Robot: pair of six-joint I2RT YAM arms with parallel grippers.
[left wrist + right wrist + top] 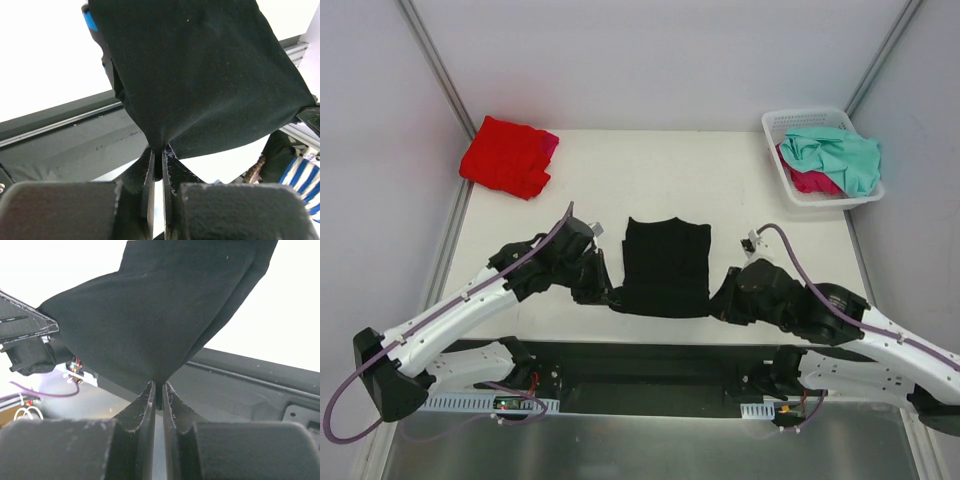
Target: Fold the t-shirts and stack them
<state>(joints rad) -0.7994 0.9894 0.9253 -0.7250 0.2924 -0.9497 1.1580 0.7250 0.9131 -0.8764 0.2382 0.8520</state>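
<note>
A black t-shirt (665, 262) lies partly folded at the table's near middle. My left gripper (609, 297) is shut on its near left corner; the left wrist view shows the cloth (200, 75) pinched between the fingertips (149, 165) and pulled taut. My right gripper (717, 305) is shut on its near right corner; the right wrist view shows the cloth (165, 315) pinched the same way. A folded red t-shirt (505, 156), with a magenta-pink edge (551, 143) showing beside it, sits at the far left. A teal-mint t-shirt (840, 157) and a magenta-pink one (808, 181) lie in the basket.
The white lattice basket (792, 125) stands at the far right corner of the white table (650, 170). A dark metal rail (650, 365) runs along the near edge between the arm bases. Grey walls close the left, back and right.
</note>
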